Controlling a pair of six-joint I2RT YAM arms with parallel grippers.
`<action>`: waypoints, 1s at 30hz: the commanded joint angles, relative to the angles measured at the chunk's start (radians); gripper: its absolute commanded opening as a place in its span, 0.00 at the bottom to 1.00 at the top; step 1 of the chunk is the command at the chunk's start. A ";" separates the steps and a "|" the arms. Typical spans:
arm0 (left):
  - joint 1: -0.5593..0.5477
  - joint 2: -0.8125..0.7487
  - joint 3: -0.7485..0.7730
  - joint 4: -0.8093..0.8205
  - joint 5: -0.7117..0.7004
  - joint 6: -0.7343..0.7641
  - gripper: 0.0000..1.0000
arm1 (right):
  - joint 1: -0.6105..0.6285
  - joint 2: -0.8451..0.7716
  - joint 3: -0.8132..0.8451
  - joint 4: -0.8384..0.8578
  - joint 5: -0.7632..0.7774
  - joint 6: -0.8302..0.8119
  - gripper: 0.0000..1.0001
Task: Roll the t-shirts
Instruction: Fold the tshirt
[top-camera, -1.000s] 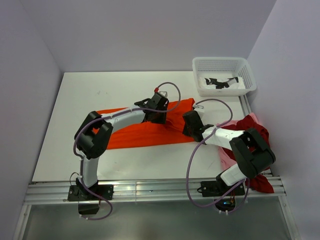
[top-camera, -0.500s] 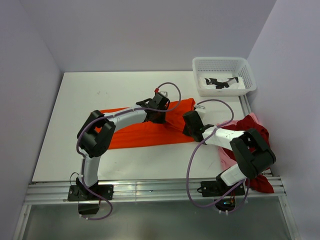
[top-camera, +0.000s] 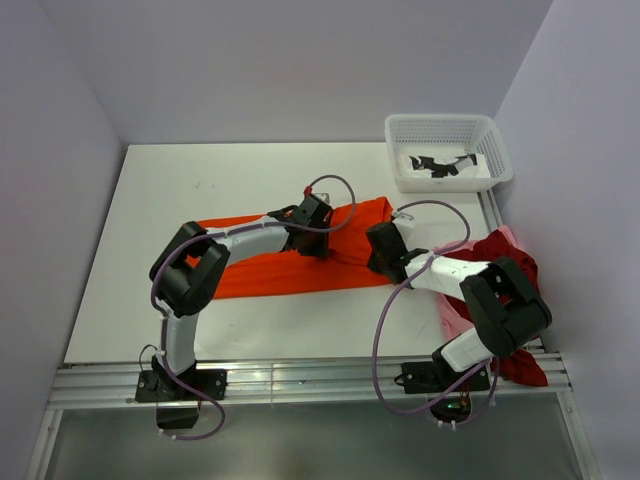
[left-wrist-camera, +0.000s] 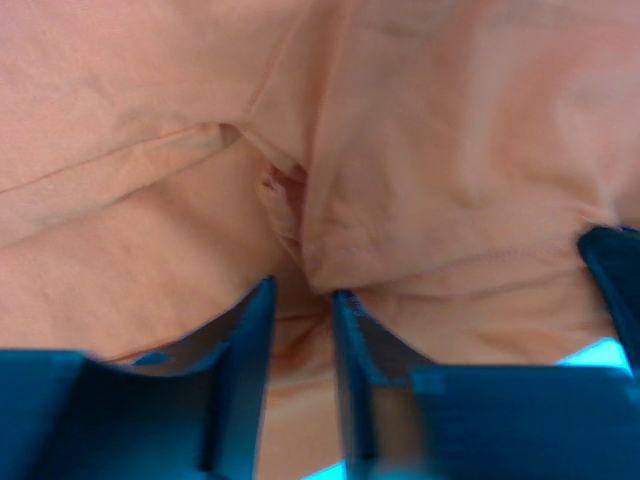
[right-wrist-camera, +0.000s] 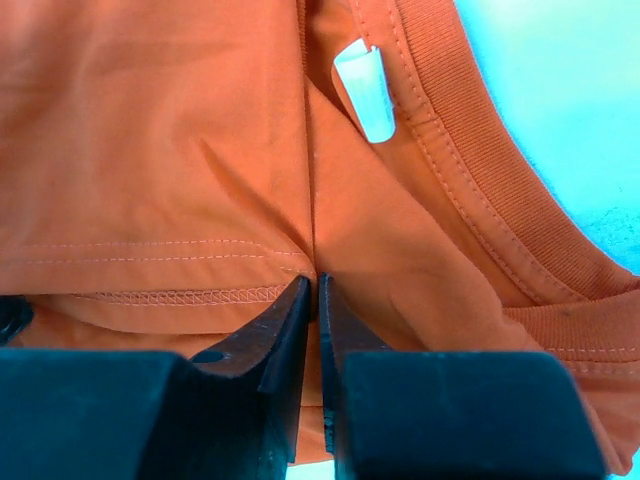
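Orange t-shirt (top-camera: 270, 272) lies mid-table as a long flattened band running left to right, soft matte knit, right end bunched between the two grippers. Left gripper (top-camera: 320, 240) sits on the middle-right part of the band. In the left wrist view, left gripper (left-wrist-camera: 300, 300) has its fingers (left-wrist-camera: 255, 340) narrow, with a raised fold of the orange cloth lying loose below the slim gap, creases fanning out from it. Right gripper (top-camera: 378, 250) is at the shirt's right end, near the left gripper. In the right wrist view, right gripper (right-wrist-camera: 313, 290) is almost fully closed, fingers (right-wrist-camera: 285, 320) clamped on a thin vertical fold. Just beside it are a double-stitched hem (right-wrist-camera: 150, 250), a ribbed collar band (right-wrist-camera: 480, 190) curving to the right, and a small white label (right-wrist-camera: 365, 92) inside the neck.

Dark red t-shirt (top-camera: 500, 248) is crumpled at the table's right edge behind the right arm, on top of the pale pink t-shirt (top-camera: 455, 318), both rumpled heaps, partly hidden. White lattice plastic basket (top-camera: 440, 118), rectangular, is at the far right corner, well apart from the orange shirt. Table (top-camera: 180, 190) is white, smooth and flat.
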 joint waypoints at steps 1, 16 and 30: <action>0.039 -0.090 -0.031 0.070 0.110 -0.011 0.39 | -0.015 -0.031 0.005 -0.014 0.032 0.009 0.17; 0.326 -0.260 -0.070 0.079 0.360 -0.008 0.50 | -0.042 -0.171 0.044 -0.082 -0.028 -0.008 0.42; 0.648 -0.334 -0.381 0.250 0.310 -0.135 0.46 | 0.045 -0.276 -0.040 -0.260 0.009 0.406 0.36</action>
